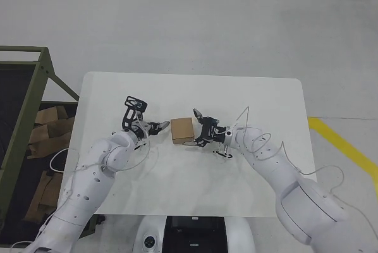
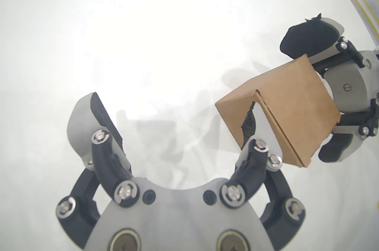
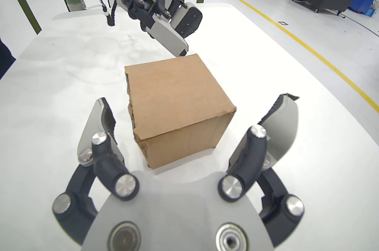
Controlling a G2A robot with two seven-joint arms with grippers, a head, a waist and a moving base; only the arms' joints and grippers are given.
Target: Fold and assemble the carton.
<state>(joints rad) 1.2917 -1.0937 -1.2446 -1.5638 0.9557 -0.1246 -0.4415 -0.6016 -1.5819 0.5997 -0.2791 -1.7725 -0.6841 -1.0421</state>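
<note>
One box: a brown cardboard box (image 3: 177, 107) stands near the middle of the white table (image 1: 239, 183), between the two claws.
Box shape: it is squared up into a cube, and the top and every side in view are closed. One upright corner seam is ragged and gapes a little.
Done so far: the folding looks mostly finished, since the box holds its shape on its own.
Left to do: probably pressing that rough seam shut. The underside is hidden, so I cannot say whether every flap is tucked.
Left claw: the left claw (image 2: 173, 113) is spread wide and grips nothing. One finger (image 2: 256, 130) rests against the box by the seam, and the other hangs over bare table.
Right claw: the right claw (image 3: 194, 111) is also spread, with a finger on either side of the box. Neither pad appears to touch it, so it grips nothing.
Count: one box, two claws, one table.
Beside the table: a green frame (image 1: 43, 63) stands next to flat cardboard pieces (image 1: 47, 129). There are several, but the exact number is unclear.
</note>
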